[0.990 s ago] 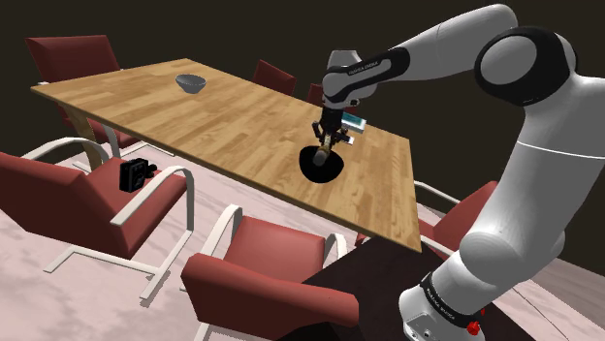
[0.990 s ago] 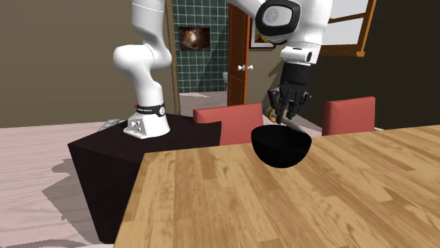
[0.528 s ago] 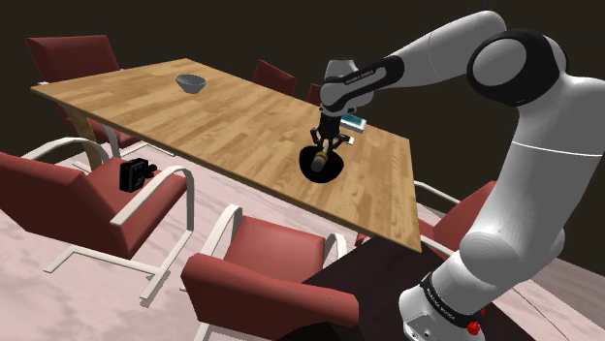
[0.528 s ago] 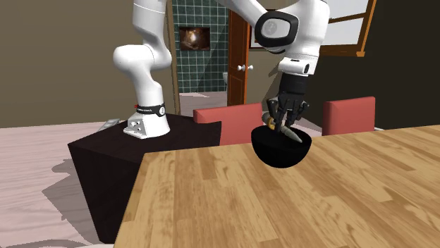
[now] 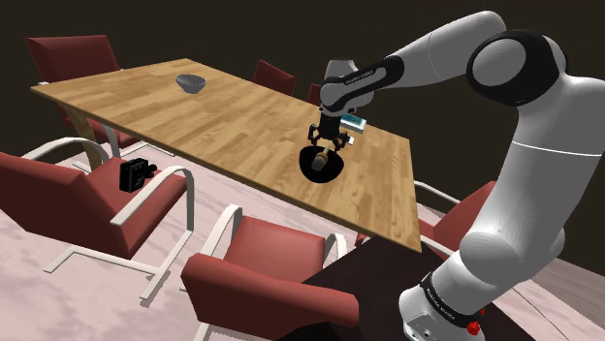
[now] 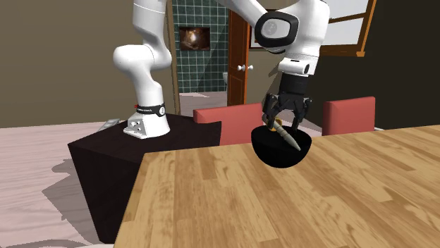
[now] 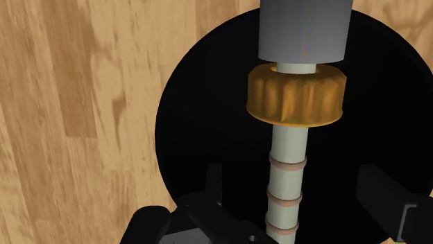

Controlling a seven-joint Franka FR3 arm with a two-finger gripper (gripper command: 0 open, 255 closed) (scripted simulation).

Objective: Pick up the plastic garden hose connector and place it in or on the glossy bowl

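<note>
Hose connector (image 7: 291, 111), grey barrel, ribbed amber collar and pale ringed stem, lies loose in the glossy black bowl (image 7: 201, 138). My gripper (image 6: 286, 121) hangs above, fingers spread, touching nothing. The bowl sits near the wooden table's (image 7: 69, 104) edge.

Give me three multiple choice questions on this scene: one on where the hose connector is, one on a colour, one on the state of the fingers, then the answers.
1. Where does the hose connector lie?
A. on a chair seat
B. in the black bowl
C. on the floor

2. What colour is the ribbed ring on the connector?
A. orange
B. blue
C. green

3. How do the fingers stand?
A. shut on the connector
B. open, apart from the connector
C. shut on nothing

Answers:
1 B: the wrist view shows the bowl's dark inside all round the connector.
2 A: the ring is orange against the grey body and pale stem.
3 B: the fingers stand on either side with gaps to the stem.
</note>
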